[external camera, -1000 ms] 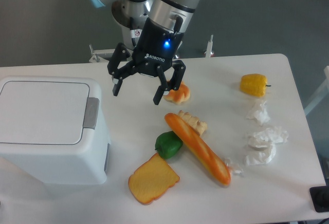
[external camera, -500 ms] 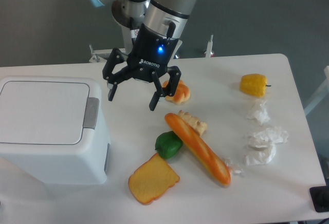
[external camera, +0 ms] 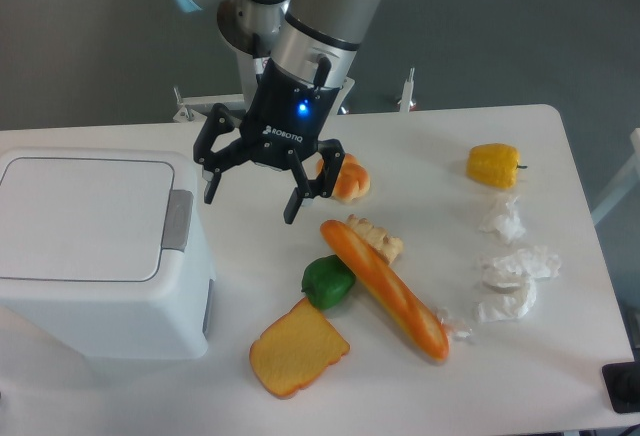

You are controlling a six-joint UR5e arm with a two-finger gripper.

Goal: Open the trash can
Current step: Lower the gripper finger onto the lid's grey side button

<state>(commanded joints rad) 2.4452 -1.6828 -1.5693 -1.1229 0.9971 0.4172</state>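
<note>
The trash can (external camera: 95, 251) is a large white boxy bin at the left of the table, its flat lid (external camera: 80, 218) down and a grey push tab (external camera: 178, 221) on the lid's right edge. My gripper (external camera: 250, 198) hangs open just right of the can, above the table. Its left fingertip (external camera: 210, 192) is a little above and right of the grey tab. Nothing sits between the fingers.
Right of the can lie a croissant (external camera: 345, 179), a long baguette (external camera: 385, 288), a green pepper (external camera: 327, 282), a toast slice (external camera: 297, 348) and a piece of ginger root. A yellow pepper (external camera: 494, 165) and crumpled plastic bags (external camera: 512, 271) are at the right.
The open gripper has slid left and slightly down toward the trash can's grey tab. Everything on the table has stayed put.
</note>
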